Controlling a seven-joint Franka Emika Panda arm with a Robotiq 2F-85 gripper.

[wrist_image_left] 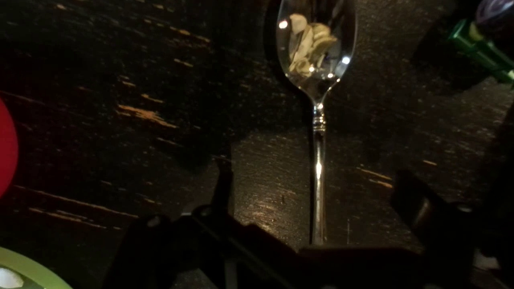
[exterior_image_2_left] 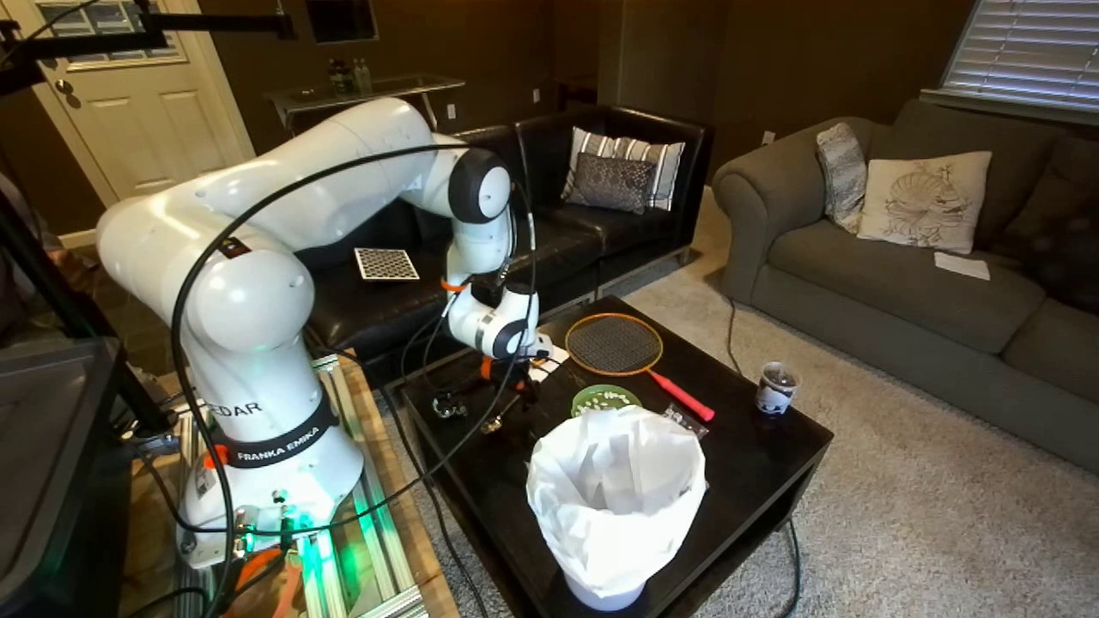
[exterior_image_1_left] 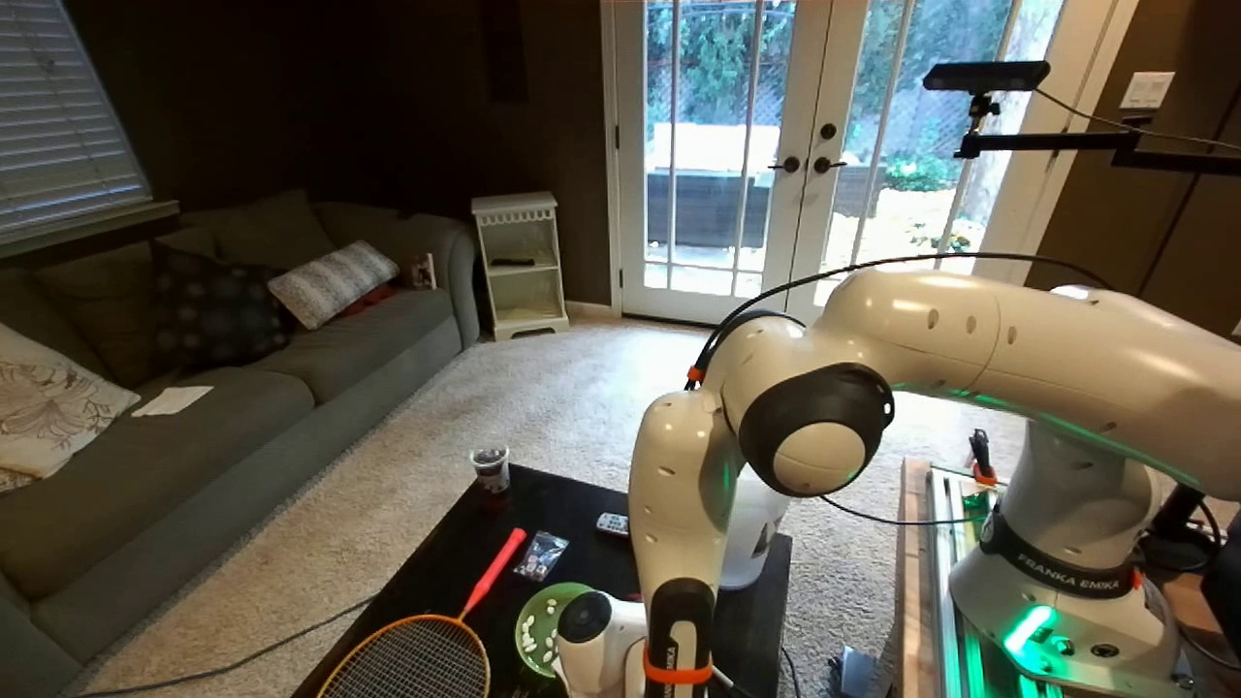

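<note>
In the wrist view, a red rounded thing (wrist_image_left: 6, 148), cut off by the edge, is showing to the left of my end effector (wrist_image_left: 313, 176). A green bowl (wrist_image_left: 32, 265) is sitting to its left, farther back, a white piece (wrist_image_left: 9, 277) resting inside. I am holding the dark fingers (wrist_image_left: 415, 200) well apart; between them the handle (wrist_image_left: 319, 168) of a silver spoon (wrist_image_left: 319, 120) is running back out of sight. The spoon is lying on the scratched black worktop (wrist_image_left: 120, 168), its head pointing forward and carrying pale pieces (wrist_image_left: 307, 48). A green thing (wrist_image_left: 482, 48), partly cut off, is lying ahead and to the right.
</note>
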